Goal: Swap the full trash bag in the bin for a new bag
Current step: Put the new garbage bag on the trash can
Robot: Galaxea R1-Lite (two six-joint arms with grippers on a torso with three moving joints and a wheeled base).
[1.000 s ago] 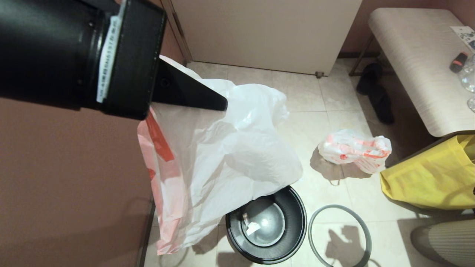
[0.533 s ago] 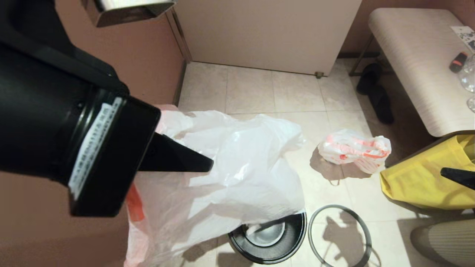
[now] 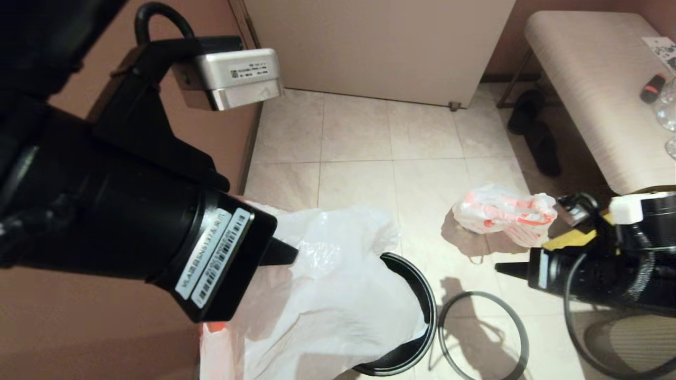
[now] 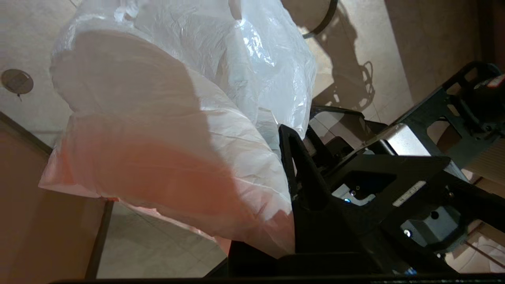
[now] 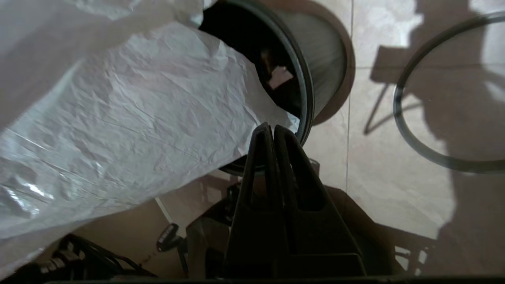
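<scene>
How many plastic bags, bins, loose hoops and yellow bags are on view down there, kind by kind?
White plastic bags: 2, the new bag held by the left gripper and the full trash bag on the floor
Black bins: 1, the bin
Grey hoops: 1, the hoop rim
Yellow bags: 1, the yellow fabric bag
Total: 5

Floor (image 3: pixel 359 137): pale beige tiles with thin grout lines, shadows falling across the near part. Pale door (image 3: pixel 380 47) stands at the far side, a small door stop visible at its lower corner. Brown wall (image 3: pixel 105 338) runs along the left. Light wood-grain worktop (image 3: pixel 591 89) at the right, on thin dark legs; it carries a small black-and-red object (image 3: pixel 653 88), clear glassware (image 3: pixel 668 113) at its edge, and a printed paper (image 3: pixel 661 48). Pair of dark slippers (image 3: pixel 536 132) lies on the floor beside the worktop. Round floor drain (image 4: pixel 16 81) is set into a tile, seen in the left wrist view.
</scene>
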